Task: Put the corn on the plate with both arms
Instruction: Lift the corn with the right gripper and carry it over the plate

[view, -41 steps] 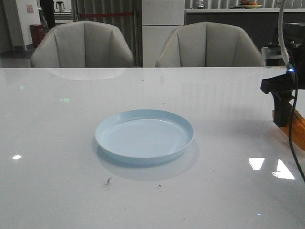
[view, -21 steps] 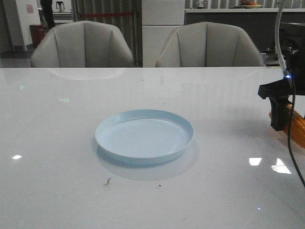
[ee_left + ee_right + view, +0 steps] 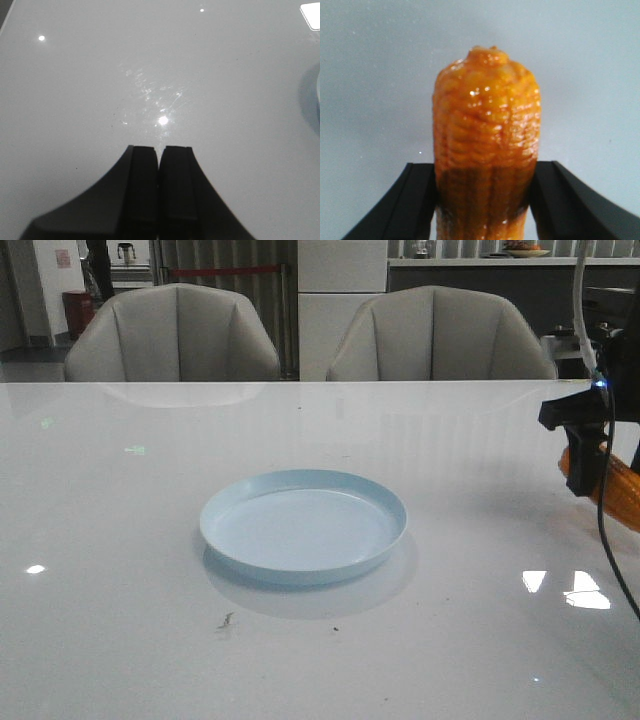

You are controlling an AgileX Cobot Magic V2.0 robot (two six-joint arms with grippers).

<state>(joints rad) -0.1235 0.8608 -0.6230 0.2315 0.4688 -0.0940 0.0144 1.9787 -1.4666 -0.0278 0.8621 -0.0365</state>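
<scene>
Right pincer (image 3: 485, 200) around corn (image 3: 486, 135), table's right edge.

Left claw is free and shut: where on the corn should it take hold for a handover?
Probably the free blunt end. The right claw is clamped across the thick lower part of the corn, and both ends poke out beyond its fingers. Bring the left claw, now closed, in opened from the plate side, its fingers straddling the cob's rounded sides.
</scene>
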